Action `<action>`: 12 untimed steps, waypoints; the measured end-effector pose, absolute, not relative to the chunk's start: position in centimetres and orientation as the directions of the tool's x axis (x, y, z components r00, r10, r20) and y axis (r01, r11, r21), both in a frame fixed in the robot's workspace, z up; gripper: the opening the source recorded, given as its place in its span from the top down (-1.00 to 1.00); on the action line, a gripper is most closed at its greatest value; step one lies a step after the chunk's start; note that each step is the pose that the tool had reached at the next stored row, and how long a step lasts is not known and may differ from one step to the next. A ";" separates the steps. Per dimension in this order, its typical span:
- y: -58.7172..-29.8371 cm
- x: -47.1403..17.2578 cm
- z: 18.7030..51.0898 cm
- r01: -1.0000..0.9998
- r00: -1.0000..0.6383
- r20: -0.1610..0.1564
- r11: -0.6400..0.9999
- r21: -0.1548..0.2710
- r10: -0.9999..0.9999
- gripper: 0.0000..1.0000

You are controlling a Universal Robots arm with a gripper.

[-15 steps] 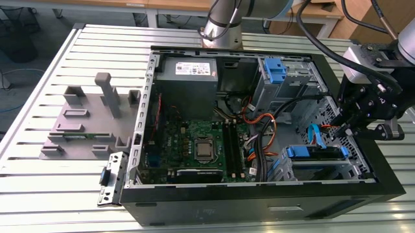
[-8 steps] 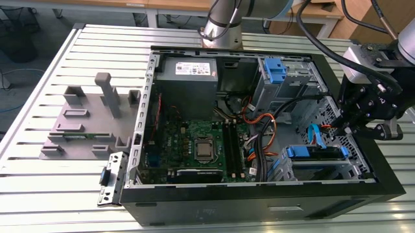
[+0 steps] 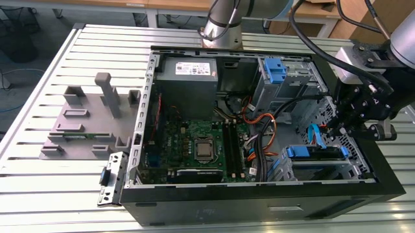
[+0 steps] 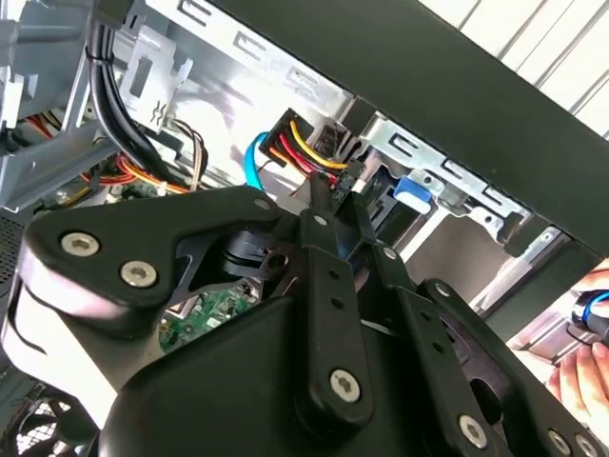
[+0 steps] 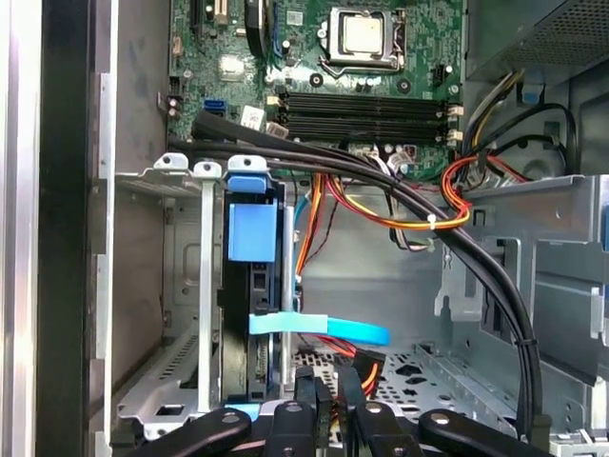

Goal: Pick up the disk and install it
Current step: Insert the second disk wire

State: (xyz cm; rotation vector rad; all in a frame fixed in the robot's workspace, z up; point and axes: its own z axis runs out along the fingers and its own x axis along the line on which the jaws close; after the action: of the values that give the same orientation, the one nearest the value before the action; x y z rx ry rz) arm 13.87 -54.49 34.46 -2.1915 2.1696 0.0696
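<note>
surface: slatted white metal surface (image 3: pixel 39 184), carrying open black computer case (image 3: pixel 259 204)
pincer: black pincer (image 3: pixel 341 130) inside case by drive cage; grip state — cannot tell
room: wooden desks (image 3: pixel 162 6) behind

Tight quarters at my fingers

A black cable bundle (image 5: pixel 447 238) crosses ahead of my fingertips (image 5: pixel 328 395); the drive cage (image 5: pixel 205 286) walls one side, with a black plug and blue cable just ahead.

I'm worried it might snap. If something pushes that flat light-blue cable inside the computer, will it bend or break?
It would probably bend. The flat light-blue cable already curves loosely across the drive cage, so it looks floppy. It is a thin ribbon, so it is likely light. A hard tug might loosen its plug, though I cannot see its ends clearly.
</note>
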 end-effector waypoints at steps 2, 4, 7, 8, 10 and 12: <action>-54.7 13.9 34.5 -1.000 0.010 -0.072 -0.010 -0.009 -0.997 0.55; -54.9 13.8 34.5 -1.000 0.010 -0.072 -0.010 -0.010 -0.997 0.55; -55.5 13.8 34.5 -1.000 0.010 -0.072 -0.010 -0.011 -0.997 0.55; -55.7 13.7 34.5 -1.000 0.010 -0.073 -0.010 -0.012 -0.997 0.55; -55.9 13.5 34.5 -1.000 0.011 -0.074 -0.010 -0.015 -0.997 0.55; -56.1 13.4 34.5 -1.000 0.011 -0.074 -0.010 -0.016 -0.997 0.55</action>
State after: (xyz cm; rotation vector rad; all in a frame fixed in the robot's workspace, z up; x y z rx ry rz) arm 13.38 -56.09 34.46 -2.1872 2.1649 0.0632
